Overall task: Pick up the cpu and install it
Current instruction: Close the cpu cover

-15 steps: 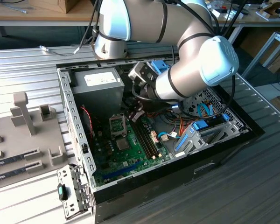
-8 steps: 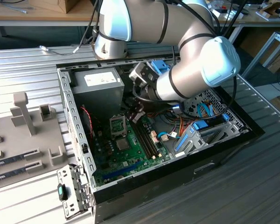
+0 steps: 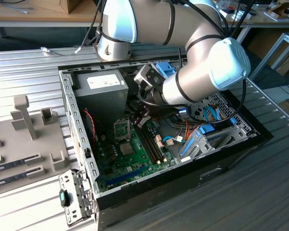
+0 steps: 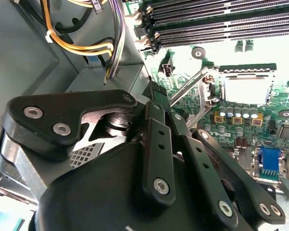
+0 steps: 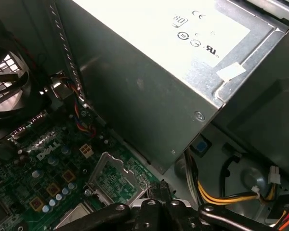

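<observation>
In the exterior view, the arm (image 3: pixel 192 72) bent down from the bench edge into the open computer case (image 3: pixel 221 163), its wrist angled toward the power supply (image 3: pixel 103 94). The gripper (image 3: pixel 140 118) hung low over the motherboard (image 3: pixel 135 161), just beside the raised socket frame (image 3: pixel 122 127). The cpu (image 3: pixel 127 147) lay flat in the socket below that frame, apart from the gripper.

In the second wrist view, the gripper (image 4: pixel 153 91) had its fingers pressed together with nothing seen between them. The cpu (image 4: pixel 245 90) sat as a pale square in the socket, near the memory slots (image 4: pixel 221 24).

In the first wrist view, the gripper (image 5: pixel 160 190) pointed at the foot of the power supply (image 5: pixel 149 77), next to the upturned socket frame (image 5: pixel 116 180).
</observation>
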